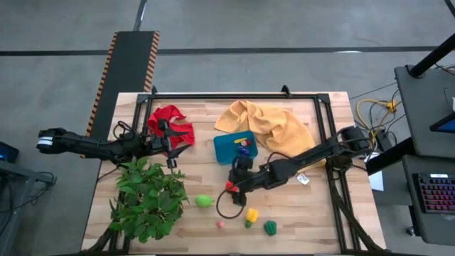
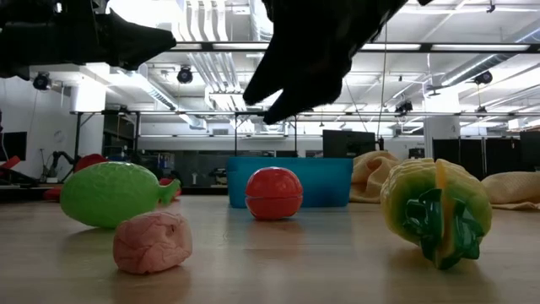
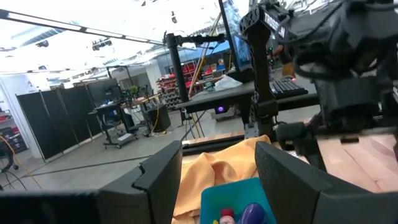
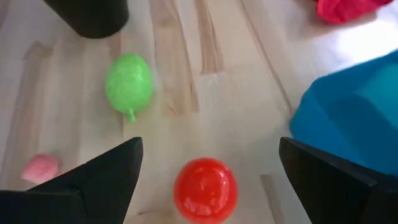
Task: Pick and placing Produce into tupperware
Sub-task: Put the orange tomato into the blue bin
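Along the left edge of the table [image 1: 298,213] the left gripper [image 1: 169,142] hung over the red cloth [image 1: 170,121], its fingers [image 3: 155,180] spread apart with nothing between them. Just in front of it the big leafy plant [image 1: 146,199] filled the near left corner, so little bare wood was left on that side.

Toward the middle, the light green fruit [image 1: 205,201] lay beside the plant's leaves, and a small pink piece [image 1: 220,225] sat close to the front edge. The round red fruit [image 4: 205,190] rested on the wood directly below the right gripper [image 1: 234,183], whose fingers [image 4: 106,174] stood wide open on either side of it and held nothing. Bare boards showed between the red and the green fruit.

The teal container [image 1: 235,148] sat mid-table just behind that gripper, low-walled with rounded corners, and already held a small purple piece and a small red one. The mustard cloth [image 1: 266,124] was bunched against its far right side.

Further right near the front, a yellow piece [image 1: 252,215] and a dark green one [image 1: 270,227] lay close together, with open wood beyond them out to the right rail.
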